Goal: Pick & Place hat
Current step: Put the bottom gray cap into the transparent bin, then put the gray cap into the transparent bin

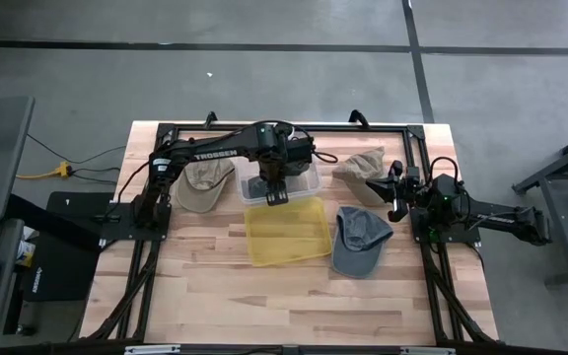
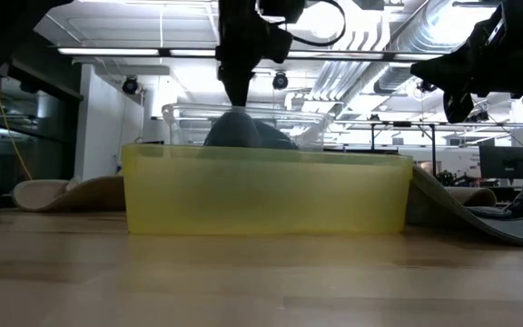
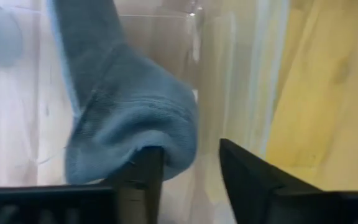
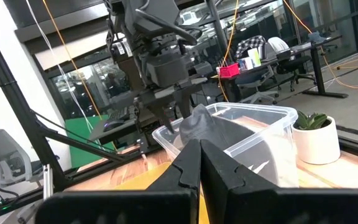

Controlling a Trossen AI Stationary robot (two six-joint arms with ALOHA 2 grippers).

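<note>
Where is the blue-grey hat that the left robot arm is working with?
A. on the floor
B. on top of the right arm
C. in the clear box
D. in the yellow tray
C: the blue-grey hat lies inside the clear box, with the left gripper open right over it.

A grey floor crossed by dark lines surrounds the wooden table. Long ceiling lights and pale ducts run overhead, above a white wall. Farther back stand desks, office chairs and glass partitions, with a potted plant near the table.
</note>
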